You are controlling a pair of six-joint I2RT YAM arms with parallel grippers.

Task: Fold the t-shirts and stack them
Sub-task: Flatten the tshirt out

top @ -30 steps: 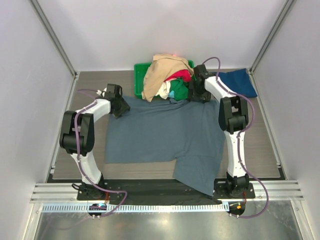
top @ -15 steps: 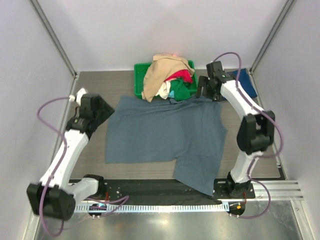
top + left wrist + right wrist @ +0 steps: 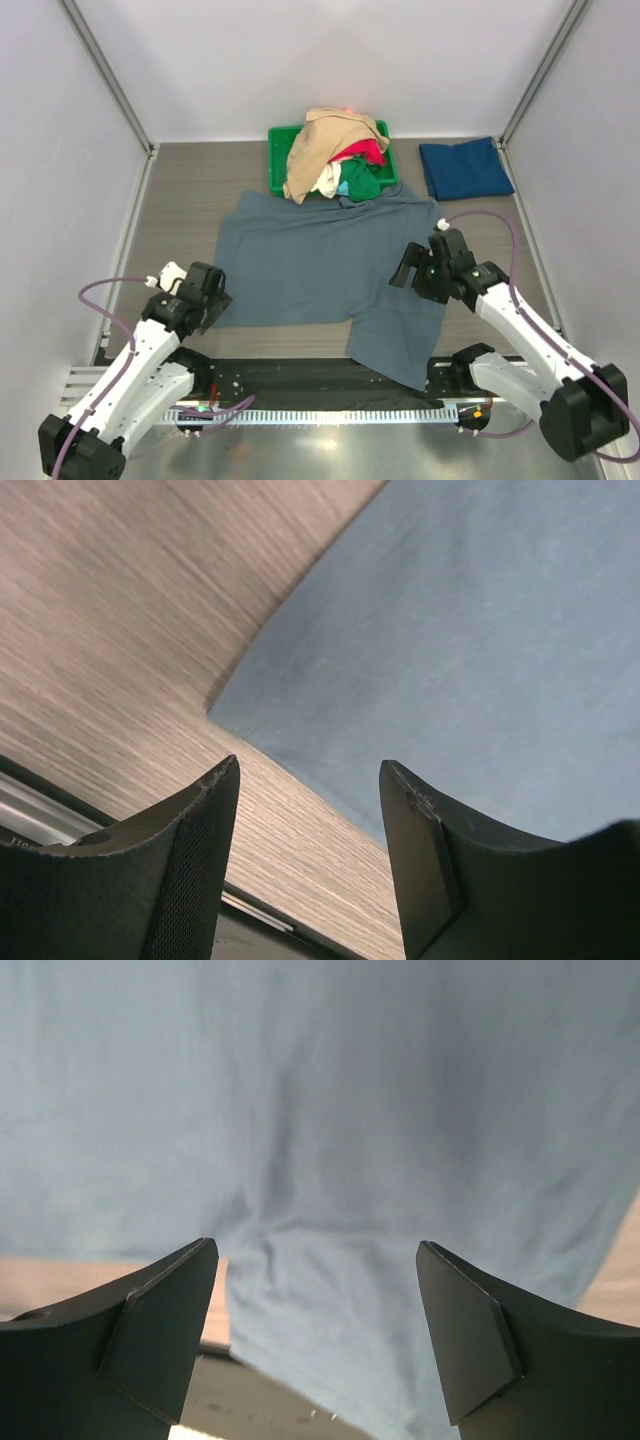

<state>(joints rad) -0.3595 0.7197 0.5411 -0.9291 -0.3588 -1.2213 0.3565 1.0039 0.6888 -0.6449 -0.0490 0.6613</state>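
Note:
A large slate grey-blue t-shirt (image 3: 320,265) lies spread flat on the table, one part hanging over the near edge. My left gripper (image 3: 212,297) is open and empty just above its near left corner (image 3: 225,710). My right gripper (image 3: 405,275) is open and empty above the shirt's right side (image 3: 330,1160). A folded dark navy-teal t-shirt (image 3: 465,168) lies at the back right. Tan (image 3: 320,140), red (image 3: 362,152), green (image 3: 362,180) and white (image 3: 326,182) tees are piled in the green bin.
The green plastic bin (image 3: 281,150) stands at the back centre. White walls close in the wood-grain table (image 3: 185,190) on three sides. A black base rail (image 3: 300,375) and metal strip run along the near edge, seen in the left wrist view (image 3: 60,815).
Both arms have pulled back from the shirt's far corners toward the near edge. The left gripper is now at the near left corner, the right over the shirt's right side. The shirt lies flatter.

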